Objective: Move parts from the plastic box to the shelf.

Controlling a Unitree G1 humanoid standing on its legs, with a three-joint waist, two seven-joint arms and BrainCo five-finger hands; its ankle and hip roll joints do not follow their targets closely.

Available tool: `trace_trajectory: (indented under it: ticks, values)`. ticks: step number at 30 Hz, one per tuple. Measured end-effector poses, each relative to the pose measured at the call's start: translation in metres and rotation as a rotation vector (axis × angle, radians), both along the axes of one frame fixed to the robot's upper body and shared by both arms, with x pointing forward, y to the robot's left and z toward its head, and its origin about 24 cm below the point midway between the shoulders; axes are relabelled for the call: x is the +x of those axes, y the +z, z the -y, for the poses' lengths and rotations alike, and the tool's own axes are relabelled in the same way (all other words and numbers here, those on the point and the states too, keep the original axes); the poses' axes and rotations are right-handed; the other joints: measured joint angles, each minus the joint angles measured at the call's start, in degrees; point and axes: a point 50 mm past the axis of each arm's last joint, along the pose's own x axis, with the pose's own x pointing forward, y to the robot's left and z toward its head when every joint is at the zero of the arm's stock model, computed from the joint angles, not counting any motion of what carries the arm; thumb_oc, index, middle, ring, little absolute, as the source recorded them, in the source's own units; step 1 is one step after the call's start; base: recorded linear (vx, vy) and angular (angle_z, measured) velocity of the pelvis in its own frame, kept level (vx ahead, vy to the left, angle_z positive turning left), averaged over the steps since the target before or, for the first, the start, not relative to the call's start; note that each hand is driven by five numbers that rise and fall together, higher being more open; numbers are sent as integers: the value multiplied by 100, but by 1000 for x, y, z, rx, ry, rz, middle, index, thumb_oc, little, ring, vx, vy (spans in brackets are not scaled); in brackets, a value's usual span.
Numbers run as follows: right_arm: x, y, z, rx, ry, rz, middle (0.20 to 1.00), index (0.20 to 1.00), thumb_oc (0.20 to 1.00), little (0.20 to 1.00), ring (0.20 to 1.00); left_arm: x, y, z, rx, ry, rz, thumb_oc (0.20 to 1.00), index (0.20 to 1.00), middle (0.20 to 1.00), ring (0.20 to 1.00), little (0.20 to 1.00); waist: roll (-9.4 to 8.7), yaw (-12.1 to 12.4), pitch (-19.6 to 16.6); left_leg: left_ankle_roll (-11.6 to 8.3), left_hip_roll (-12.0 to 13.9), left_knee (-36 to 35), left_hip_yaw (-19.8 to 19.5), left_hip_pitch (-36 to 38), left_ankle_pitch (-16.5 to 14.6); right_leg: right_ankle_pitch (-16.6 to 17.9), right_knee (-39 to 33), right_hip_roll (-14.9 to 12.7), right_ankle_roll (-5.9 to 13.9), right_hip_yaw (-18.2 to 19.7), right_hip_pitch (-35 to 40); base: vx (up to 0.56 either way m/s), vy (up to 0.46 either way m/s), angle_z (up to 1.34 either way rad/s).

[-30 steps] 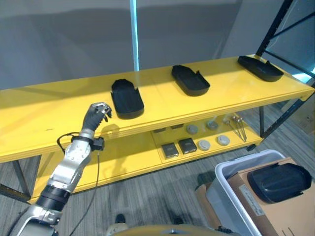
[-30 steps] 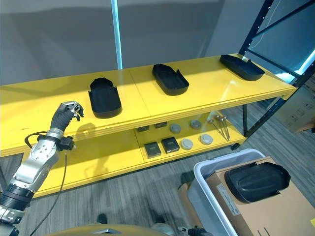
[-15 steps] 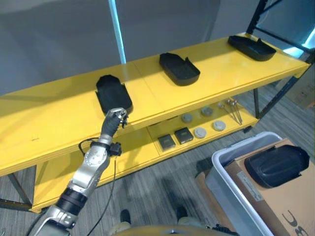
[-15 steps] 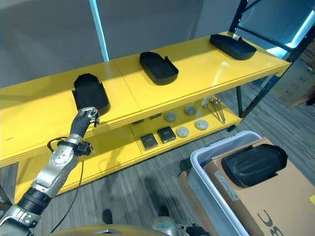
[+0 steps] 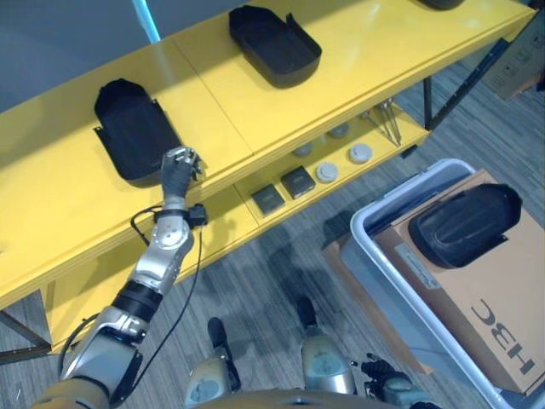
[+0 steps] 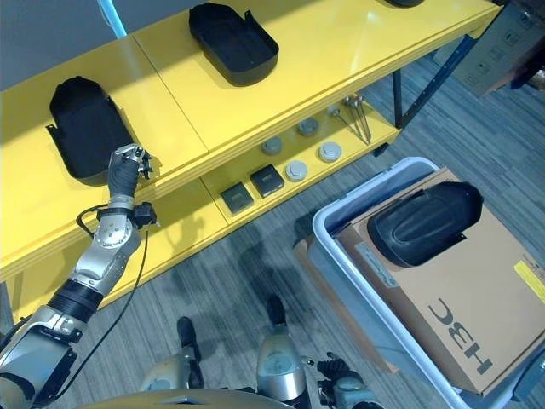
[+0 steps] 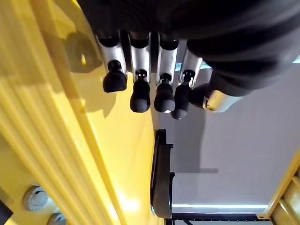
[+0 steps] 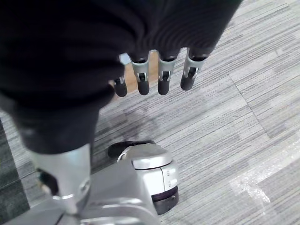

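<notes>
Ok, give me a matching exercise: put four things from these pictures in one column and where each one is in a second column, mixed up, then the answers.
Things:
1. black part on the cardboard box
2. round grey discs
3. left robot hand
4. right robot hand

Places:
A. hanging open above the grey carpet floor
B. on the lower yellow shelf
C. inside the grey plastic box
D. at the front edge of the upper yellow shelf, beside a black tray-shaped part

Pairs: 1-C, 2-B, 3-D, 4-A
</notes>
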Motion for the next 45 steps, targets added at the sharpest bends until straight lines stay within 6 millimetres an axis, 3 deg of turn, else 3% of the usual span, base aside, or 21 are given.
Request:
trace_trajectory:
  ticks: [12, 16, 20, 24, 25, 26, 27, 31, 33, 36, 37, 41, 45]
  values:
    - [18, 6, -3, -1, 40, 47, 1000, 1000, 1000, 1000, 1000, 11, 17, -31, -5, 147, 61, 200, 200, 200, 200, 200, -9, -33, 228, 13, -2, 1, 61, 56, 10, 33, 2, 2, -23, 59, 21, 1, 2, -1]
    - [16, 5, -1, -1, 29, 38, 1000, 1000, 1000, 1000, 1000, 15, 25, -25, 17, 81, 87, 200, 200, 200, 200, 200, -19, -15, 236, -12, 5, 0, 62, 250, -22, 22, 6, 4, -20, 40, 224, 0, 0, 0]
    - [9, 3, 0, 5, -7, 21, 1000, 1000, 1000, 1000, 1000, -7, 21, -13, 42, 8, 141, 200, 200, 200, 200, 200, -26, 59, 220, 11, 15, -1, 38, 539, -93, -72, 1, 5, -44, -13, 535, -3, 1, 4]
    - [3, 0, -1, 18, -39, 11, 1000, 1000, 1000, 1000, 1000, -41, 10, -5, 94, -2, 246, 200, 200, 200, 200, 200, -85, 355, -99, 15, 17, 0, -38, 640, -122, -128, 4, -3, -63, -114, 692, -18, 20, 10]
    - [0, -1, -1, 18, -40, 4, 1000, 1000, 1000, 1000, 1000, -46, 8, -4, 100, -10, 254, 630, 630, 630, 630, 630, -107, 392, -183, 16, 17, 0, -40, 654, -127, -128, 7, -3, -62, -116, 706, -71, 17, 8]
    - [-1, -2, -3, 18, -32, -7, 1000, 1000, 1000, 1000, 1000, -54, 1, -2, 114, -24, 261, 959, 959, 959, 959, 959, -134, 506, -376, 15, 13, 0, -59, 687, -136, -137, 1, -2, -61, -139, 756, -80, 11, 12]
    - [-3, -3, -4, 18, -28, -15, 1000, 1000, 1000, 1000, 1000, -59, -2, 0, 124, -35, 265, 1000, 1000, 1000, 1000, 1000, -168, 550, -496, 14, 2, 1, -115, 714, -136, -151, 1, -8, -56, -181, 819, -56, 2, 20]
    - [-5, -6, -12, 103, -9, -25, 1000, 1000, 1000, 1000, 1000, -69, -25, 1, 148, -19, 187, 1000, 1000, 1000, 1000, 1000, -263, 812, -923, -4, 2, -2, -209, 777, -163, -235, -1, -15, -92, -325, 973, -81, -25, 20]
    - [-3, -6, -17, 197, -11, 6, 1000, 1000, 1000, 1000, 1000, -75, -55, -5, 186, 28, 46, 1000, 1000, 1000, 1000, 1000, -250, 869, -1116, -19, 26, -2, -271, 756, -165, -293, 0, -11, -78, -380, 972, -88, -24, 18]
    - [-2, -5, -21, 290, -18, 32, 1000, 1000, 1000, 1000, 1000, -83, -83, -14, 232, 70, -79, 1000, 1000, 1000, 1000, 1000, -212, 945, -1195, -21, 47, -3, -357, 613, -164, -271, 1, 9, -99, -450, 954, -104, -6, 15]
    - [-5, -6, -23, 333, -19, 32, 1000, 1000, 1000, 1000, 1000, -88, -101, -19, 272, 84, -157, 1000, 1000, 1000, 1000, 1000, -216, 933, -1235, -20, 62, -3, -373, 584, -163, -266, 0, -1, -110, -511, 919, -57, 15, 25]
    - [-15, -8, -25, 397, -33, 19, 1000, 1000, 1000, 1000, 1000, -122, -144, -30, 347, 134, -331, 1000, 1000, 1000, 1000, 1000, -214, 1029, -1238, -20, 149, -1, -371, 484, -163, -230, 0, 90, -163, -514, 870, -74, 42, 6]
    - [-26, -8, -14, 403, -58, -4, 1000, 1000, 1000, 1000, 1000, -140, -161, -38, 356, 194, -409, 1000, 1000, 1000, 1000, 1000, -190, 1065, -1192, -20, 189, 0, -495, 458, -163, -225, 0, 135, -179, -518, 842, -58, 30, 7]
